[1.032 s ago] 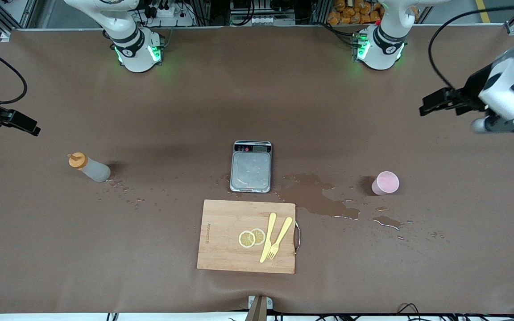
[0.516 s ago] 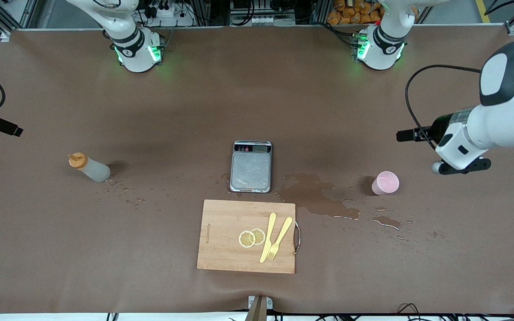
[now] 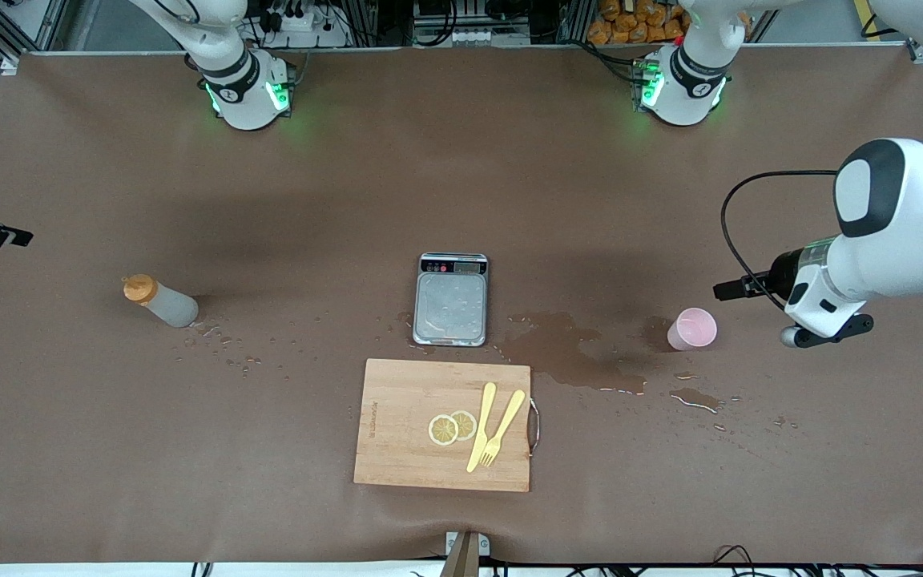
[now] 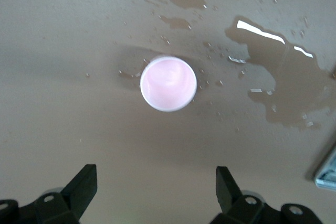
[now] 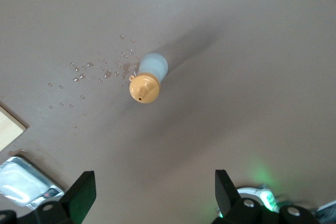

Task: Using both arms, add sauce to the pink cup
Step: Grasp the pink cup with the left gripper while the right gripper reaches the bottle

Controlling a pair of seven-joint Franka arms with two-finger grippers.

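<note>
The sauce bottle stood upright on the brown desk toward the right arm's end, its orange nozzle cap on top, with a scatter of small droplets on the desk just beside its base and trailing toward the front camera. In the right wrist view the bottle appeared from above, untouched, with the right end effector up in the air near it, its two black fingers spread wide and holding nothing; in the front view only a dark part of that arm showed at the desk's edge. The pink cup stood upright toward the left arm's end of the desk, well apart from the bottle, its round rim open upward. The left wrist view showed the cup from above with the left end effector hovering near it, fingers spread wide and empty. A dark wet puddle lay on the desk between the cup and the digital scale, and a smaller wet patch lay nearer the front camera than the cup. The scale sat about midway along the desk, its metal plate speckled with droplets. Just nearer the front camera lay a wooden cutting board carrying two lemon slices, a yellow knife and a yellow fork.
</note>
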